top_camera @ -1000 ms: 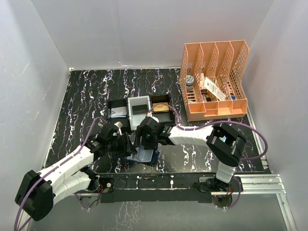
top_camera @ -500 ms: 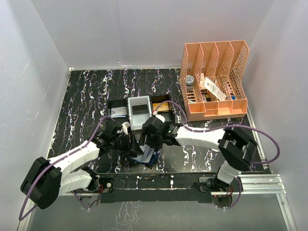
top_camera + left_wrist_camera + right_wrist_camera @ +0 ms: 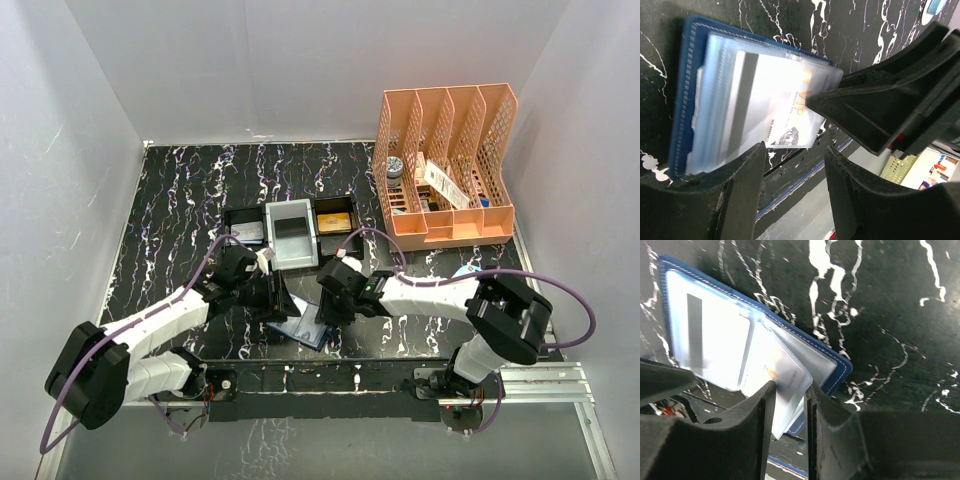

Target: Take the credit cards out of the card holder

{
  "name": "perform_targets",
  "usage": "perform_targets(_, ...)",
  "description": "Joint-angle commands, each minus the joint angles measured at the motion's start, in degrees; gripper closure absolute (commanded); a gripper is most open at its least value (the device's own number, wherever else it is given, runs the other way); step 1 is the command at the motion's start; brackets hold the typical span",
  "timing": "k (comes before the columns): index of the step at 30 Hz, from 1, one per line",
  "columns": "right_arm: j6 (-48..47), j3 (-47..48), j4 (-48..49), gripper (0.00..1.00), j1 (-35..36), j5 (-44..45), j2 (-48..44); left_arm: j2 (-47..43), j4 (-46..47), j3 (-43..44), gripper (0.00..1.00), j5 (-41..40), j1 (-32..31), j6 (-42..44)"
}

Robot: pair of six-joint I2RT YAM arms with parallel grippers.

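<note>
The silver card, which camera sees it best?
The left wrist camera. There the credit card lies flat in the open card holder, its dark stripe and gold letters showing. The right wrist camera sees much of it too, with a corner at the right gripper's fingertips. From the top it is a tiny pale patch.

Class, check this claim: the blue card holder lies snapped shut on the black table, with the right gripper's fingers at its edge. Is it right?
No. The card holder lies open, not snapped shut: the right wrist view shows its clear sleeves with credit cards inside. The rest holds: black table, right gripper at its edge.
</note>
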Motion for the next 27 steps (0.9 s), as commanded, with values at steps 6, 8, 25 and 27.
perform_targets(6,-1.8,-5.5,4.2,0.77,0.2,-0.7,-4.5,5.1,0.0,5.4,0.51,3.0,-0.2,3.8)
perform_targets(8,-2.9,-6.2,5.3,0.79,-0.1,-0.9,-5.0,6.7,-1.4,7.0,0.51,3.5,-0.3,5.5)
perform_targets(25,-22.1,2.9,4.9,0.80,-8.2,-4.4,2.9,11.2,2.3,6.2,0.53,1.6,-2.0,0.4)
perform_targets(27,-21.8,3.8,3.7,0.78,-8.2,-4.3,1.5,11.6,2.6,6.4,0.54,1.1,-2.3,-0.3)
